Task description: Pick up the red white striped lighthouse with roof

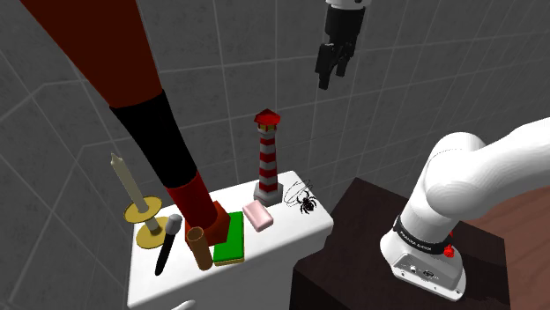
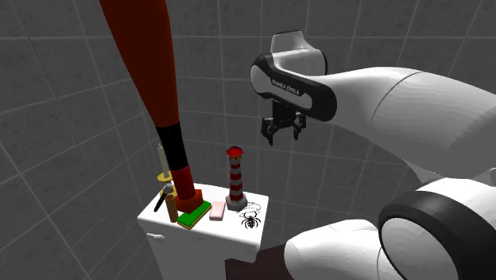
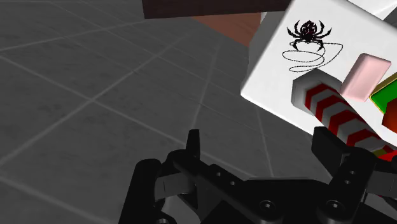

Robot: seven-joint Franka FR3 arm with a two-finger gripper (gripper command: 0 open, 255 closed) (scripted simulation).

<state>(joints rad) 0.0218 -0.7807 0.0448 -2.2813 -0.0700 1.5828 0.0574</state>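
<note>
The red and white striped lighthouse (image 1: pixel 267 158) with a red roof stands upright on a grey base near the back of a white box top (image 1: pixel 295 236). It also shows in the second exterior view, lighthouse (image 2: pixel 234 180), and in the wrist view, lighthouse (image 3: pixel 334 113), just beyond the right fingertip (image 3: pixel 329 147). My black gripper (image 1: pixel 330 66) hangs high above the box, up and toward the shoulder view's right of the lighthouse. The gripper (image 2: pixel 284 132) is open, and the gripper (image 3: pixel 261 149) has nothing between its fingers.
Beside the lighthouse lie a pink soap bar (image 1: pixel 258 215) and a black spider figure (image 1: pixel 308 204). A green block (image 1: pixel 230 239), a tall leaning red and black club (image 1: pixel 167 150), a brown cylinder (image 1: pixel 197 246), a black brush (image 1: pixel 167 243) and a candle on a gold holder (image 1: pixel 132 192) crowd the shoulder view's left. Grey tiled wall behind.
</note>
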